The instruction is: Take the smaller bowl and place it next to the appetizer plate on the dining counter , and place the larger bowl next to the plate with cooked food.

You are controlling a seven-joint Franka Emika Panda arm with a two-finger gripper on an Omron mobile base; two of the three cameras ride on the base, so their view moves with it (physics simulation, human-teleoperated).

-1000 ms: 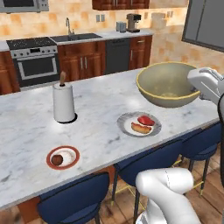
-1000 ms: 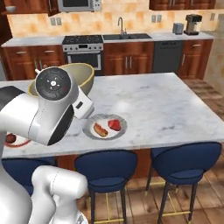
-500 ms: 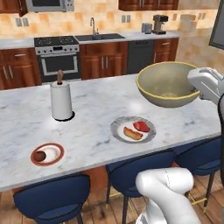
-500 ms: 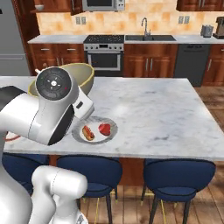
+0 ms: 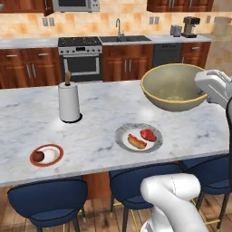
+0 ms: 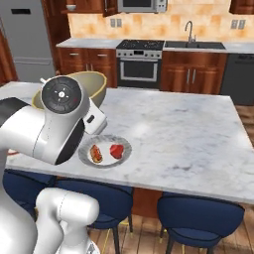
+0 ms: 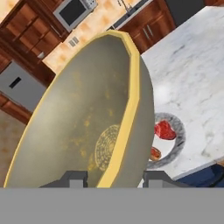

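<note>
Olive-beige, yellow-rimmed, the larger bowl (image 5: 174,87) hangs at right of the left base frame, above the dining counter (image 5: 99,145). Gripper (image 7: 113,178) pinches its rim, one finger each side of the wall. Judged rigid, smooth, top-heavy from a rim hold. Plate with cooked food (image 5: 138,137) sits lower centre.

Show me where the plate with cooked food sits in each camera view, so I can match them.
Left base view: plate with cooked food, centre, on the dining counter.
Right base view: left of centre, beside the arm.
Hand view: right of the larger bowl, partly hidden.
Shared landmark: the red food piece on it.
</note>
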